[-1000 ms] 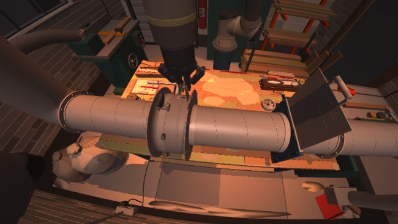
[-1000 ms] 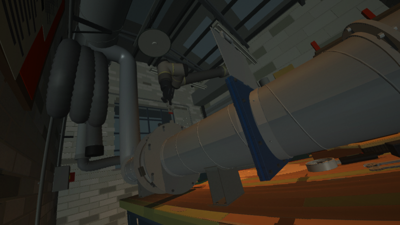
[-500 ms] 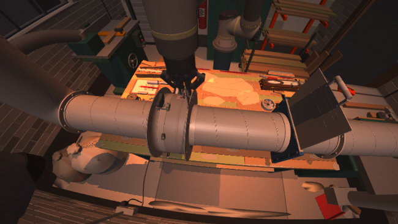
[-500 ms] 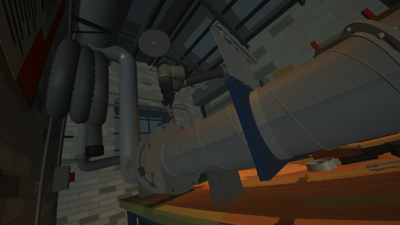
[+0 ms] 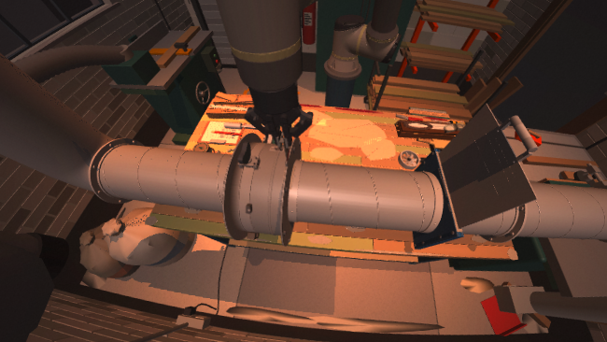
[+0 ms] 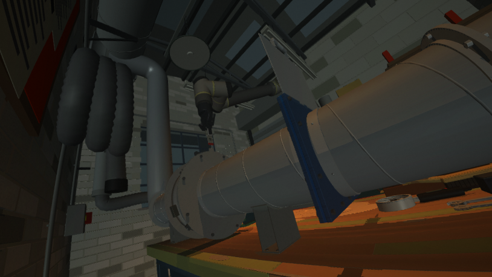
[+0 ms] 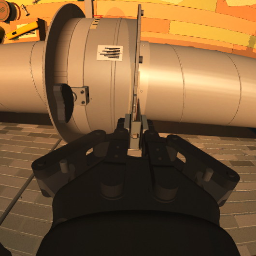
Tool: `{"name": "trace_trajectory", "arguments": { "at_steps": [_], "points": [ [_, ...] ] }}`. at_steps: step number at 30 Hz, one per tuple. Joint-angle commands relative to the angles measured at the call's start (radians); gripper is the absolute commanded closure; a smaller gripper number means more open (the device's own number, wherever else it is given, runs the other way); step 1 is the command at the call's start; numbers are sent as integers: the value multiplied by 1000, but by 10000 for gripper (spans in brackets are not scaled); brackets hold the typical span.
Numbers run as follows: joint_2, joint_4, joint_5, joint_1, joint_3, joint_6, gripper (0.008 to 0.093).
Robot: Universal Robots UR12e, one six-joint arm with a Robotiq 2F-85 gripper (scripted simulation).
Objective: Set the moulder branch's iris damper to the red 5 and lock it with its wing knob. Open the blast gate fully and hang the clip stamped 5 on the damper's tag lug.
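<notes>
A small grey clip [image 7: 134, 135] with a red tag part is held in my closed gripper [image 7: 134, 125], right above the thin flange of the iris damper [image 5: 259, 189]. The clip's tip meets the flange edge at the top of the damper. The damper is a wide drum on the horizontal duct. A dark wing knob [image 7: 63, 102] sits on a bracket on the drum's left flange. A white label [image 7: 110, 52] lies on the drum. To the right along the duct, the blast gate [image 5: 485, 168] has a blue frame, and its grey slide plate is drawn up and out.
The long duct [image 5: 364, 194] spans the scene above an orange workbench [image 5: 355, 135] with tools. A bracket [image 6: 275, 227] carries the duct. A green machine [image 5: 172, 79] stands behind on the left, and a lumber rack [image 5: 434, 56] behind on the right.
</notes>
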State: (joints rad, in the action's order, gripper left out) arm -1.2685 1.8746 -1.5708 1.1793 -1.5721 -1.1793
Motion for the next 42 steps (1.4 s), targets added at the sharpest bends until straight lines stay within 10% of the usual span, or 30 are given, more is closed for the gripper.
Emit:
{"name": "trace_trajectory", "arguments": {
  "at_steps": [1, 42],
  "points": [
    [-1, 1, 0, 0, 1, 0, 934],
    [9, 31, 0, 0, -20, 0, 934]
  ]
}}
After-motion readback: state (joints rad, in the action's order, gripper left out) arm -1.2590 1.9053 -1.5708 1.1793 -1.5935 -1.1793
